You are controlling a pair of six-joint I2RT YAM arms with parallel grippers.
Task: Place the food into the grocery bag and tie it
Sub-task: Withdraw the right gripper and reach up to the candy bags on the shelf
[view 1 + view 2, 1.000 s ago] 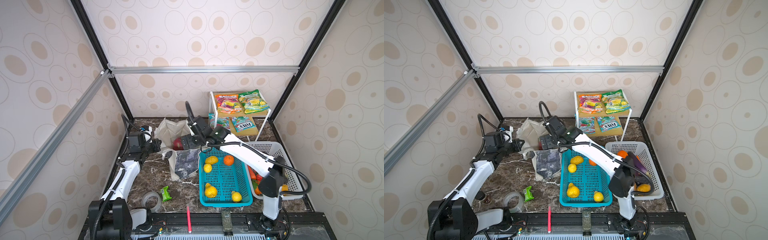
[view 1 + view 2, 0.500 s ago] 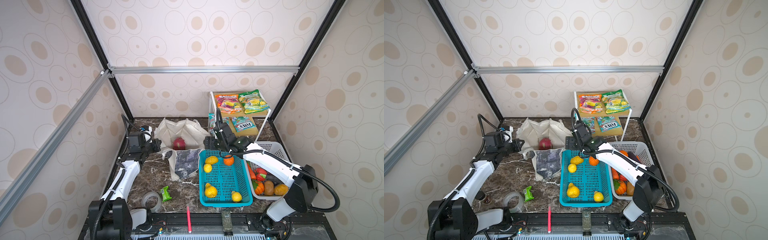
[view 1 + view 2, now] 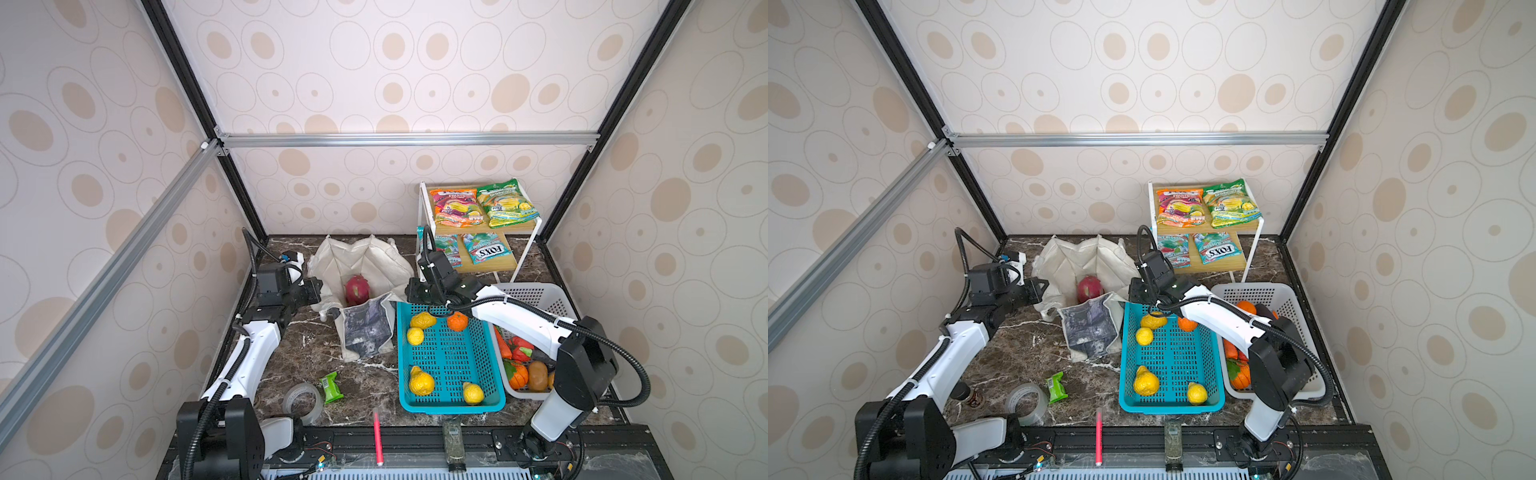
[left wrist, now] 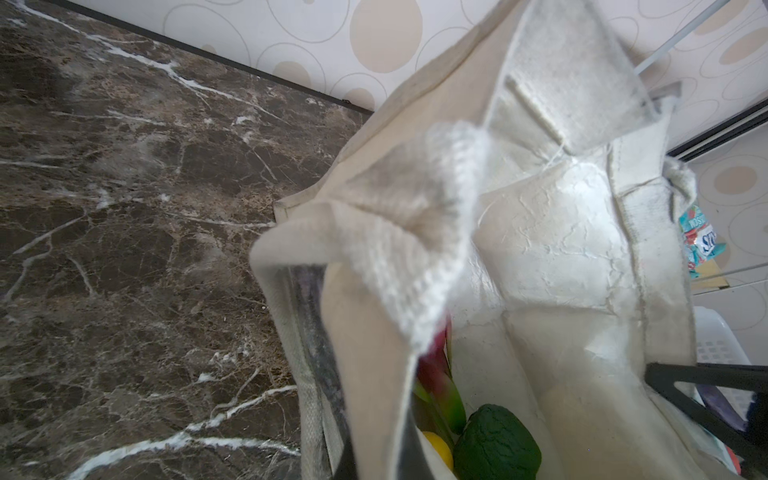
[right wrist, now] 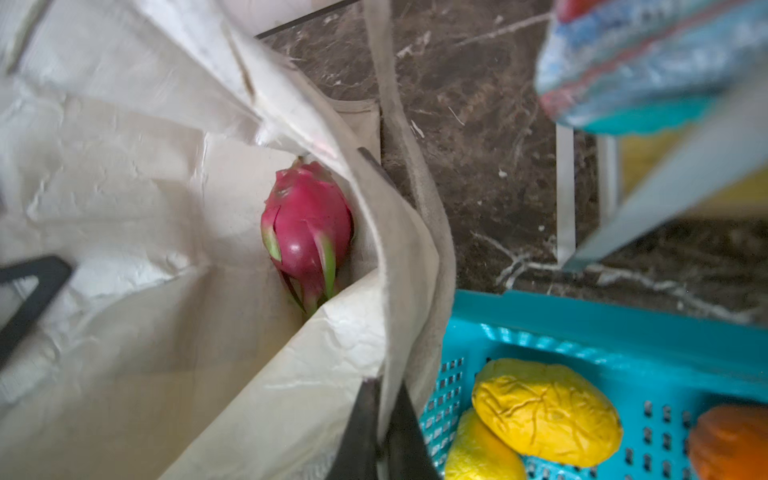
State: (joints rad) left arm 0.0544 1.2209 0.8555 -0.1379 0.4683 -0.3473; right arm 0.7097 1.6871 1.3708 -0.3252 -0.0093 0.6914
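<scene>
Right gripper now clamps the right rim of grocery bag, was open over it 1 s ago; left gripper stays pinched on left rim. Dragon fruit sits inside, bag far centre; likely mouth-spread or tie prep

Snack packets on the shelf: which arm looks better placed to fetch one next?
Probably right: the right gripper pinches the grocery bag beside the shelf; the left gripper holds the bag's far side.
</scene>
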